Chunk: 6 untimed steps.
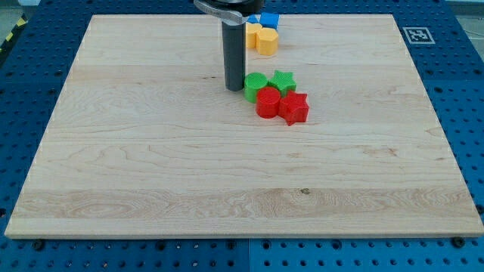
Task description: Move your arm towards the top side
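My tip (pixel 234 88) rests on the wooden board (pixel 151 151), just left of the green round block (pixel 255 86), close to it or touching. A green star block (pixel 283 80) sits to the right of the green round one. A red round block (pixel 268 103) and a red star block (pixel 295 107) lie just below them, all four packed in one cluster. Near the view's top, a yellow heart-shaped block (pixel 264 39) sits beside a second yellow block (pixel 250 32), partly hidden by the rod. A blue block (pixel 269 20) lies above them.
The board lies on a blue perforated table (pixel 454 75). A black-and-white marker tag (pixel 416 34) sits at the board's top right corner. The rod's dark mount (pixel 227 7) hangs over the board's top edge.
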Tool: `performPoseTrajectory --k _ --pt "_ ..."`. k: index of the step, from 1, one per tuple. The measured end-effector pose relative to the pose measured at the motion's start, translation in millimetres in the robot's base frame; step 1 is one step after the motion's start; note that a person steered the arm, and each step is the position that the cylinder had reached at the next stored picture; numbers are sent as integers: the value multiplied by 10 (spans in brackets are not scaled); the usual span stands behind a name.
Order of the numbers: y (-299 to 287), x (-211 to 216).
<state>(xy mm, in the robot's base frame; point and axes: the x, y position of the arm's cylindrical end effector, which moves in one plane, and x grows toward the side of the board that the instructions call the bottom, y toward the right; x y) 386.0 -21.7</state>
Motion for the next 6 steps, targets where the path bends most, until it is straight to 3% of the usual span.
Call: performPoseTrajectory --k 1,2,3,6 --pt "-417 181" --pt "-446 178" --pt "-700 -42" --pt "-956 -1406"
